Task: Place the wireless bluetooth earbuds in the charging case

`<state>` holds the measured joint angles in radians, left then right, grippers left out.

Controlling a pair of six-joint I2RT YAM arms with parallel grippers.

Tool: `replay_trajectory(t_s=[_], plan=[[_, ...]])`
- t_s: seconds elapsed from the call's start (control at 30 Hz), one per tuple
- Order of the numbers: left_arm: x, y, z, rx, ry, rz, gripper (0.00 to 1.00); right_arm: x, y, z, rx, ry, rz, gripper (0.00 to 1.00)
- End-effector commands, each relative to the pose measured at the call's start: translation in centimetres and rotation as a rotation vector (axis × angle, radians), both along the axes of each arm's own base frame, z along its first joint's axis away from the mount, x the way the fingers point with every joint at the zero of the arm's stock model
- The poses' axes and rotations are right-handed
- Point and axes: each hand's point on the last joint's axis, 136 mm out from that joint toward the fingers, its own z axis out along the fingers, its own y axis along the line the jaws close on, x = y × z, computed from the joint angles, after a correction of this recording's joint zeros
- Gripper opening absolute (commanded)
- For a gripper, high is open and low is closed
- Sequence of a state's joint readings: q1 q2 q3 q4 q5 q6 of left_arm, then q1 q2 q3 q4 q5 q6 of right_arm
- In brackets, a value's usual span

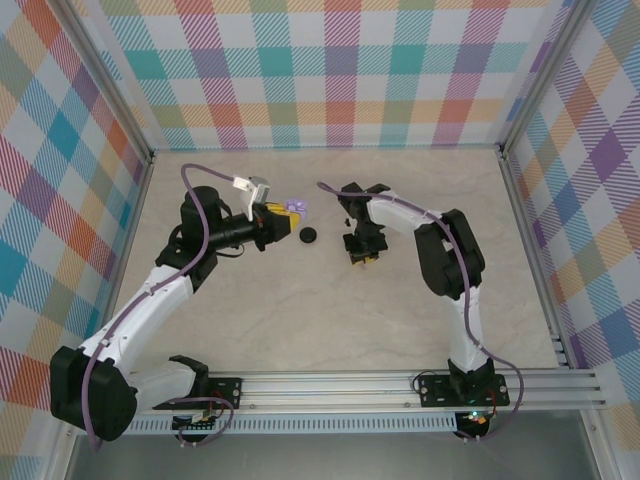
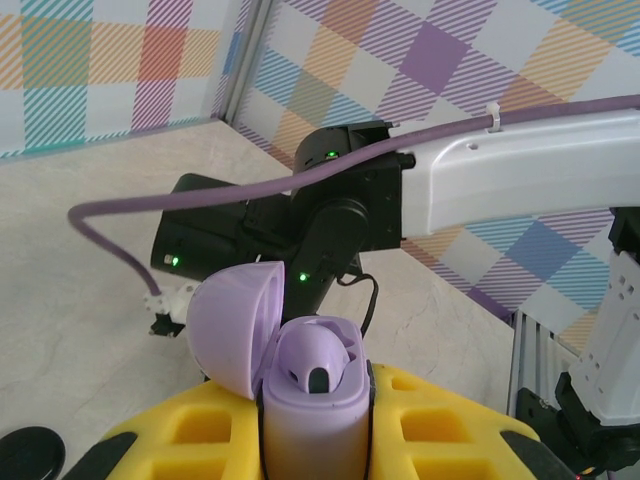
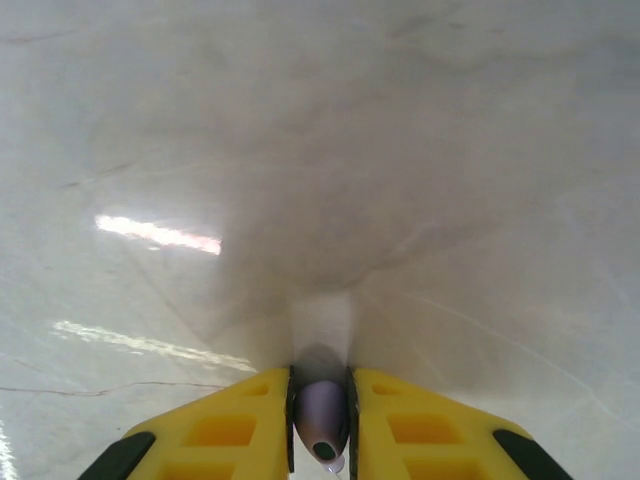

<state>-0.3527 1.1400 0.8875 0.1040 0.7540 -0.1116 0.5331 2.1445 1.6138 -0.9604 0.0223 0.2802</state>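
Note:
My left gripper (image 1: 280, 213) is shut on the pale lilac charging case (image 2: 310, 430), which stands upright between its yellow fingers (image 2: 450, 420). The case's lid (image 2: 230, 325) is swung open to the left. One lilac earbud (image 2: 318, 360) sits in the case. In the top view the case (image 1: 294, 207) is left of centre, at the tip of the left arm. My right gripper (image 3: 321, 420) points down close over the pale tabletop, shut on a second lilac earbud (image 3: 322, 415) pinched between its yellow fingers. In the top view the right gripper (image 1: 362, 255) is a short way right of the case.
A round black disc (image 1: 309, 235) lies on the table between the two grippers and shows at the lower left of the left wrist view (image 2: 25, 450). A small dark item (image 1: 341, 220) lies near the right wrist. Plaid walls (image 1: 320, 70) close in three sides.

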Motion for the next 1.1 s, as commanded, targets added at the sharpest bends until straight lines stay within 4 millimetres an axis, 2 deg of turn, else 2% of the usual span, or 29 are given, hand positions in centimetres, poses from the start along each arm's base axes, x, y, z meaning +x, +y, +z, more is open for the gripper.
replay_trajectory(t_s=[0.0,0.2,0.4,0.73,0.9,1.07], plan=[[-0.1,-0.8,1.0,-0.005,-0.033,-0.019,0.09,0.6,-0.1,1.0,0.095,-0.022,-0.098,0.19],[0.7,-1.3,0.1,-0.014,0.000,-0.005,0.09,1.7,0.5,3.9,0.312,-0.090,-0.184,0.18],[2.6,-1.6,-1.9,-0.021,0.066,0.062,0.10,2.7,0.7,8.4,0.502,-0.187,-0.235,0.17],[4.3,-3.0,-3.8,-0.072,0.105,0.101,0.11,2.6,2.8,18.0,0.790,-0.301,-0.169,0.19],[4.3,-4.2,-4.0,-0.086,0.096,0.080,0.11,2.1,3.7,22.8,0.917,-0.365,-0.126,0.20],[3.8,-5.2,-3.3,-0.109,0.026,0.041,0.11,1.5,4.2,27.1,1.023,-0.428,-0.092,0.20]])
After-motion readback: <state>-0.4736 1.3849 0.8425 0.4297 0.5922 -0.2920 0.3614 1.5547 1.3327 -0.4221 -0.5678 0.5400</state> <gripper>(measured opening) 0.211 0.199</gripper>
